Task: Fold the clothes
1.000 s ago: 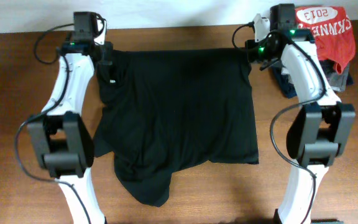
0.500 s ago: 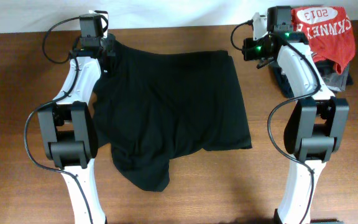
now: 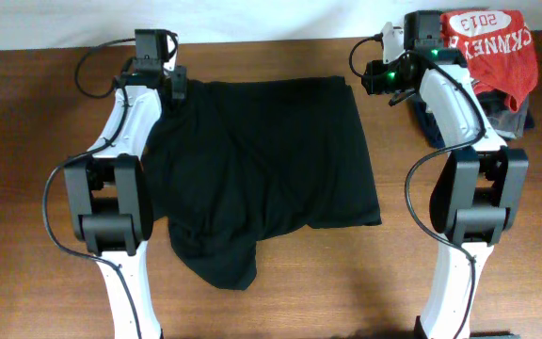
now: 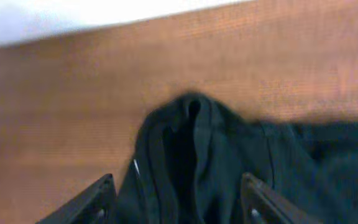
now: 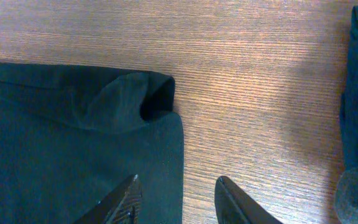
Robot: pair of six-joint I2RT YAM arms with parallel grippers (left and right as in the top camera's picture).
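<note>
My left pincer [image 4: 176,183] is standing apart, gripping nothing, with a bunched corner of the large plain black soft-fabric shirt [image 3: 271,160] lying just ahead of it on the brown wooden bench [image 3: 26,141]. My right pincer [image 5: 176,183] is likewise gaping above the opposite corner. I am judging one fold laid. A rumpled flap is trailing out well away from both pincers, so more folding is waiting.
</note>
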